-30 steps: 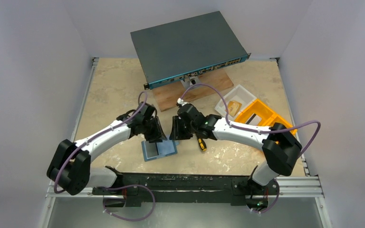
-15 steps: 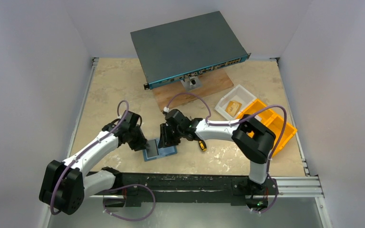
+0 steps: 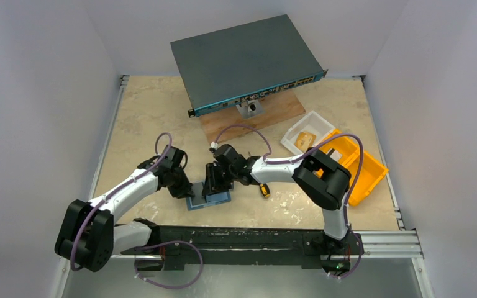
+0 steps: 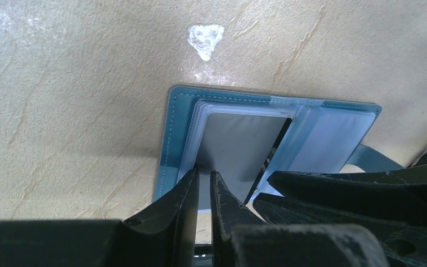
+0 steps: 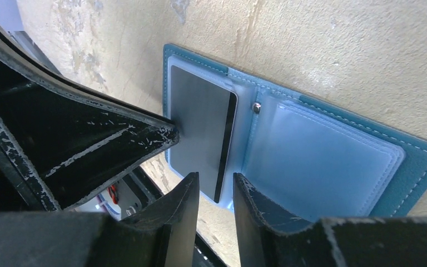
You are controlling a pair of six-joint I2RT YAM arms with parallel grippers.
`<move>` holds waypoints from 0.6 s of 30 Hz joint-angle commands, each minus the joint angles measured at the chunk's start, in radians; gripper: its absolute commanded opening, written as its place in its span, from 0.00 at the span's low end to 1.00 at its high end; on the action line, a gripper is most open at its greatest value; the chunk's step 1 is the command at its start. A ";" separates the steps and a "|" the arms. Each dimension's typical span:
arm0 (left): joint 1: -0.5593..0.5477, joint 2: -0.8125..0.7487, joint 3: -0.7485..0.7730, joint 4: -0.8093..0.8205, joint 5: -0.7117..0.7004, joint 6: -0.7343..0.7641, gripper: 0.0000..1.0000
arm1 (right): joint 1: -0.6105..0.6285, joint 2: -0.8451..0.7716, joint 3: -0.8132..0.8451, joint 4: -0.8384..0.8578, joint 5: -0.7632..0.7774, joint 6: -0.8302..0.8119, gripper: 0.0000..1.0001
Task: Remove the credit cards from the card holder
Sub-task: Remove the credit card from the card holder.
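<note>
Noted left gripper point(image 4: 204, 177) with jaws almost together at the edge of the grey card point(image 5: 200, 128), grip not determinable; found card holder point(image 5: 333, 150) lying open and flat on the table point(image 3: 143, 124) between both arms; recorded right gripper point(image 5: 216, 186) over its fold, jaws slightly parted.

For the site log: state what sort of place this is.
Most likely a robotics lab test cell. White walls box in the table; the left arm and right arm are bolted to a rail at its near edge; odd props stand about: a network switch, an orange bin.
</note>
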 commanded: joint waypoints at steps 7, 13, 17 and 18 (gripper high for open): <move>0.005 -0.021 -0.013 0.013 -0.045 -0.003 0.11 | 0.000 0.016 0.006 0.058 -0.022 0.021 0.29; 0.005 -0.021 -0.022 0.016 -0.053 0.007 0.11 | -0.004 0.034 -0.004 0.076 -0.032 0.029 0.29; 0.006 -0.015 -0.033 0.035 -0.044 0.010 0.11 | -0.007 0.043 -0.012 0.090 -0.040 0.035 0.29; 0.006 -0.011 -0.034 0.041 -0.038 0.013 0.10 | -0.007 0.044 -0.013 0.093 -0.042 0.036 0.29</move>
